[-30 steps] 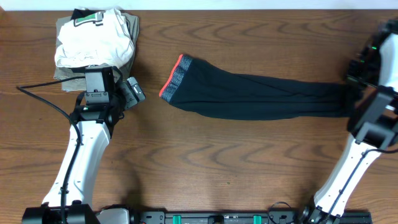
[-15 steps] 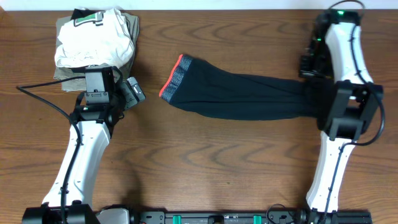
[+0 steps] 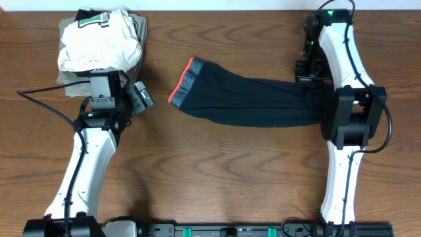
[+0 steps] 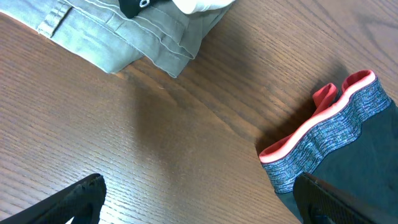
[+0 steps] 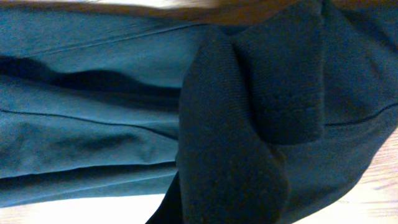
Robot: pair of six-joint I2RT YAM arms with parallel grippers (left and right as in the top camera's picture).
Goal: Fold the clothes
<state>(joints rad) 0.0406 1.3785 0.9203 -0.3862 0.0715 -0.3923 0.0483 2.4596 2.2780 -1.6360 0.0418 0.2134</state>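
The right gripper pinches the leg end of the soft black grey-waistbanded pants, jaws pressed together, while the left gripper gapes wide (green label on the white folded top: unreadable).

Swings the right gripper in from the far end, much closer to the grey waistband; drags the leg ends of the black pants along, pinched tight; shortens the cloth lying flat beyond the waistband.

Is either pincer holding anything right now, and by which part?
The right pincer is shut on the pants, gripping them at the bunched leg end. The left pincer is open and holds nothing.
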